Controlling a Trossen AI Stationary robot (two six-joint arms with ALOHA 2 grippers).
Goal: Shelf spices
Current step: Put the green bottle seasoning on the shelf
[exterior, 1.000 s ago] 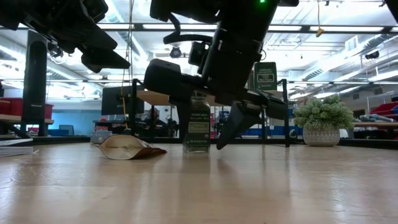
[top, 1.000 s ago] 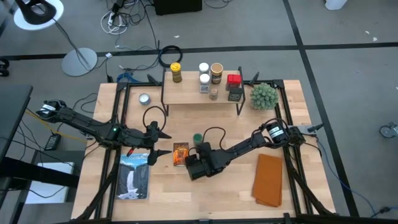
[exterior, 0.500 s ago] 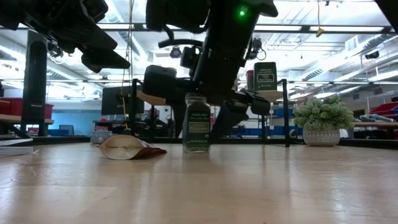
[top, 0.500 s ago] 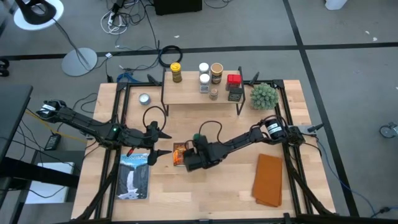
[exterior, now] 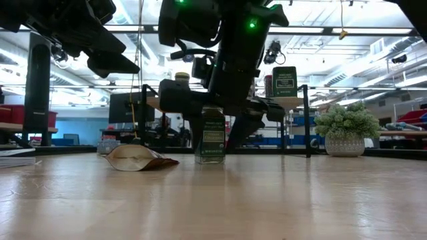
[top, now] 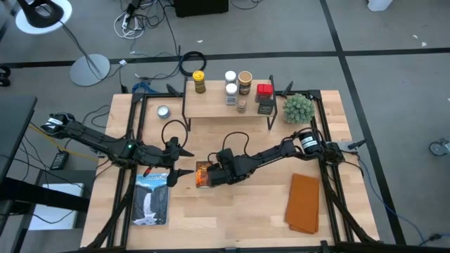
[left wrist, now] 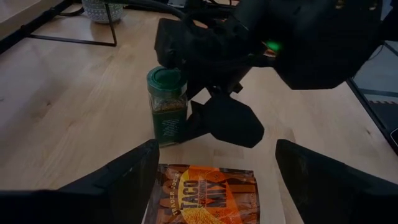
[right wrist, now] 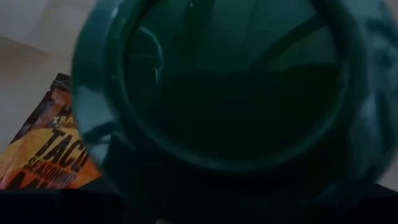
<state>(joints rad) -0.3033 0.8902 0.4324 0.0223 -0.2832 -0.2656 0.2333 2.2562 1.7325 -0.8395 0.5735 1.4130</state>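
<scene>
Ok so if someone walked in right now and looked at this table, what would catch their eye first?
Probably the right claw at mid-table, fingers open, straddling the upright green-lidded jar. Beside that jar the orange taco seasoning packet lies flat, with the left claw hovering open next to it. At the table's far edge, the shelf already carries a row of spices.

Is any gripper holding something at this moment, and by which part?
Nothing is held. The right gripper is open, close over the green-lidded jar, which stands on the table. The left gripper is open and empty.
</scene>
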